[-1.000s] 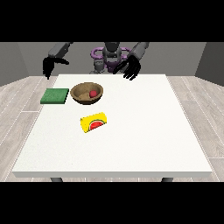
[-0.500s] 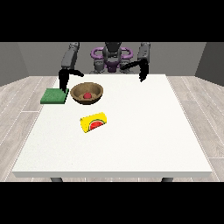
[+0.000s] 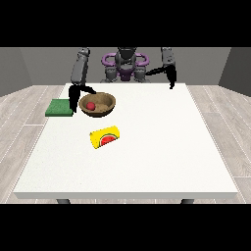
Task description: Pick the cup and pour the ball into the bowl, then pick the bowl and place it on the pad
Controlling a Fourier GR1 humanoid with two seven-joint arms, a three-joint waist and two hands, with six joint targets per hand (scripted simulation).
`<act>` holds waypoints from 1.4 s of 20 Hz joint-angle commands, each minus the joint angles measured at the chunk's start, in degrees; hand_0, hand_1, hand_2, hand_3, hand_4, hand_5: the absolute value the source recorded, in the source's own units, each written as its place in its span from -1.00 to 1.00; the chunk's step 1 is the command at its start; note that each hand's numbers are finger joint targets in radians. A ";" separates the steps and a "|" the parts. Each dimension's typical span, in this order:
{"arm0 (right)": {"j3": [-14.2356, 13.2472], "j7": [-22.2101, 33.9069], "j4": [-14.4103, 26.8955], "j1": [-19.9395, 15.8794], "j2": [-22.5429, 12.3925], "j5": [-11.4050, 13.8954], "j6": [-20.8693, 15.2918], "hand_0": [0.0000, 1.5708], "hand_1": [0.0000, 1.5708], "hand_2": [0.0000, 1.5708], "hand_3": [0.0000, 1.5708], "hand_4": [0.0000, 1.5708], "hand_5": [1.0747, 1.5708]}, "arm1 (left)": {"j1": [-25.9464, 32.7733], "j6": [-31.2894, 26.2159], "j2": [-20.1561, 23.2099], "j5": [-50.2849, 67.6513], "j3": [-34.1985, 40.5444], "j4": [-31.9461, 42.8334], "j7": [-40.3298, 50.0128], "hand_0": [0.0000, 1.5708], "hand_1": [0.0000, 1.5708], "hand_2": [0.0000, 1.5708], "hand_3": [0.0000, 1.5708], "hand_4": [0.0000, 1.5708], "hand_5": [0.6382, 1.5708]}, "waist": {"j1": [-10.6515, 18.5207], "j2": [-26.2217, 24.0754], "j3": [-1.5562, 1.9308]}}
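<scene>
**Ball in bowl, hand at rim**

Ball (image 3: pixel 90 105), red, lies inside the wooden bowl (image 3: pixel 106 104). Bowl stands on the table (image 3: pixel 147 147), just beside the green pad (image 3: pixel 60 107), not on it. Cup (image 3: pixel 105 137), yellow with a watermelon print, lies on its side nearer the camera, apart from the bowl. Hand at the view's left (image 3: pixel 75 96) hangs at the bowl's left rim, between bowl and pad; fingers point down, grip cannot be told. Hand at the view's right (image 3: pixel 171 78) hangs over the far edge, holding nothing; its finger pose cannot be told.
</scene>
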 commanded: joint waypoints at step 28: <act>9.94 19.48 10.27 -3.84 -5.87 15.73 -28.18 1.00 1.00 1.00 0.20 0.07 0.97 | 3.14 -8.62 4.76 5.12 5.91 0.50 -0.57 -1.00 -1.00 -1.00 -1.00 0.24 0.68 | 2.15 -6.57 -0.23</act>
